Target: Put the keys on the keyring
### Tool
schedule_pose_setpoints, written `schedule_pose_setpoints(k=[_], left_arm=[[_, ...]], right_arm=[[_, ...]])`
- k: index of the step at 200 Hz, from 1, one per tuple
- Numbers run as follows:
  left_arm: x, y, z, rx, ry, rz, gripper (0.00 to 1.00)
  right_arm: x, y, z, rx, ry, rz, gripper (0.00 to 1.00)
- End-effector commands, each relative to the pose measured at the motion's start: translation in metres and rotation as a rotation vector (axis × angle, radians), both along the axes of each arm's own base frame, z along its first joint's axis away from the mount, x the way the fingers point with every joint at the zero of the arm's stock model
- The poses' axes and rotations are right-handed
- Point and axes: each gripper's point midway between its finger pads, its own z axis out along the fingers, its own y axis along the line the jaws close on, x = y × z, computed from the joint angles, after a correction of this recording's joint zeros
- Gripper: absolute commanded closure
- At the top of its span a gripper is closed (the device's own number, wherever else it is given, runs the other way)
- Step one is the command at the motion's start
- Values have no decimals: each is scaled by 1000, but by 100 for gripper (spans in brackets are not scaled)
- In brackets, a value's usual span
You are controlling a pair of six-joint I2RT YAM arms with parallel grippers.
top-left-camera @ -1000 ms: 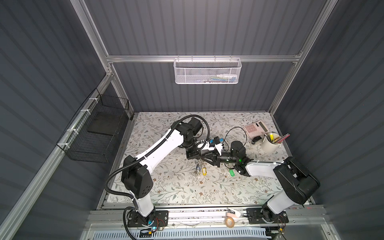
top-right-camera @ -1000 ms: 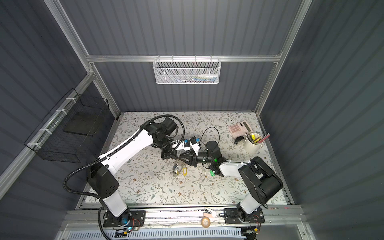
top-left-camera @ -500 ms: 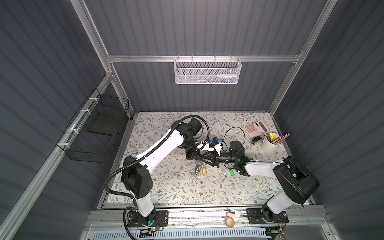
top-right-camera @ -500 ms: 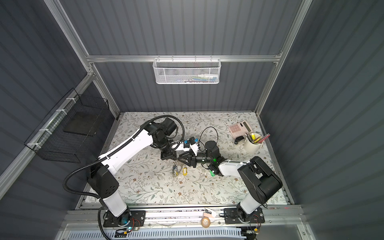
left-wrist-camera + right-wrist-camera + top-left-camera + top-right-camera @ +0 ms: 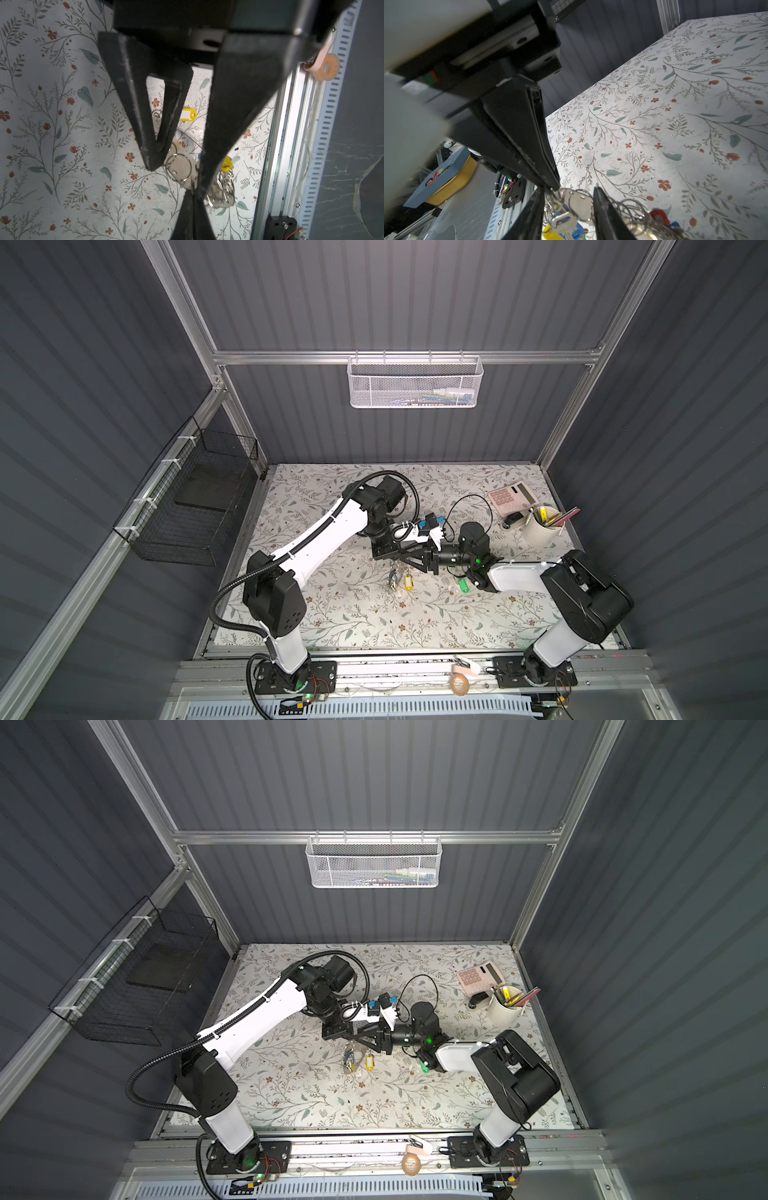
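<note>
On the right half of the pale floral-printed table [image 5: 332,614], close against the right arm's wrist, lie the green-tagged keys [image 5: 463,585], a small metal set with a bright green oblong plastic tag. In both top views they rest flat on the table and nothing holds them.

Both grippers meet to the left of them, above the middle of the table. The left gripper [image 5: 555,185] is fully closed. Its tip pinches one silver ring of the keyring [image 5: 395,577], the large grey loop loaded with silver rings, keys and blue, yellow and red plastic tags, which hangs down from it. The right gripper [image 5: 569,189] has its jaws partly apart, one on each side of some rings and a round key head of that bundle. I see no firm clamp there.

So the green tag is behind these jaws, to the right and a little to the near side. Its long axis runs about near to far, slightly slanted. I judge that the right arm is the nearer one, and that it must draw back and turn its jaws down over the tag.
</note>
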Motion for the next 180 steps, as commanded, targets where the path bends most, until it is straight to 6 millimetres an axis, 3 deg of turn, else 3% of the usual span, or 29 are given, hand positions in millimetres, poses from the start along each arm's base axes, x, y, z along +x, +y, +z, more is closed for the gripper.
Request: schedule_pose_setpoints(k=[1,55,105,148,180], left_arm=[[17,-6,21,-68,-89,49,100],[21,-4,27,-73,-125,61,100],[15,-5,26,-83,-102,37,100],[10,-4,21,-73,-72,30,100],[10,-5,22,-82,-72,26,100]], right_arm=[[-10,0,10,46,-33,54,58],[-6,-4,4,11,-45,10,54],[-3,-4,5,12,-33,8,64],[11,-17,15,78,-3,-32,63],[12,-16,13,66,2,-30,64]])
